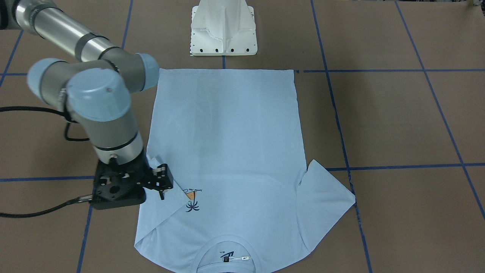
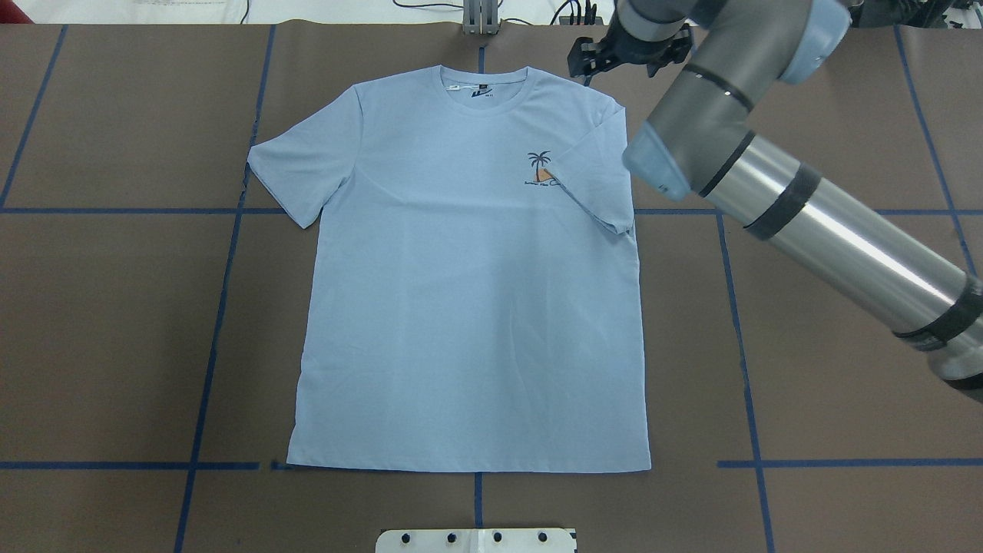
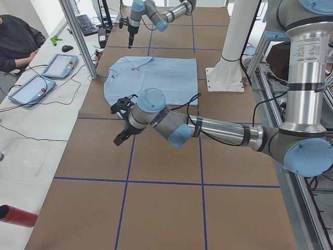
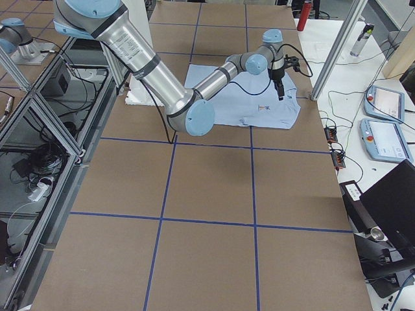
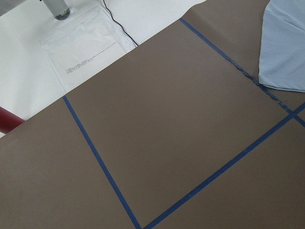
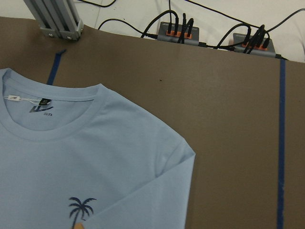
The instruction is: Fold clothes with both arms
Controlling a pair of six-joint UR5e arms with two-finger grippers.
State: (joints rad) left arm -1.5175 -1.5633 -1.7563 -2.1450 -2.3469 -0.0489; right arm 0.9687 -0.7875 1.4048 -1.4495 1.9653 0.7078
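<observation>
The light blue T-shirt (image 2: 468, 307) lies flat, face up, collar away from the robot, and also shows in the front view (image 1: 227, 144). Its sleeve on my right side (image 2: 599, 177) is folded inward beside the palm-tree print (image 2: 540, 169). The other sleeve (image 2: 303, 165) lies spread out. My right gripper (image 2: 626, 54) hovers above that folded sleeve and shoulder (image 1: 163, 184), jaws apart and empty. My left gripper (image 3: 119, 124) shows only in the left side view, above bare table beyond the spread sleeve. I cannot tell whether it is open or shut.
The white pedestal base (image 2: 476, 540) stands at the shirt's hem side. Blue tape lines (image 2: 215, 330) grid the brown table. An aluminium post (image 6: 52, 19) and cable boxes (image 6: 178, 31) stand past the collar. A side table holds pendants (image 3: 57, 65) beside a seated person (image 3: 15, 41).
</observation>
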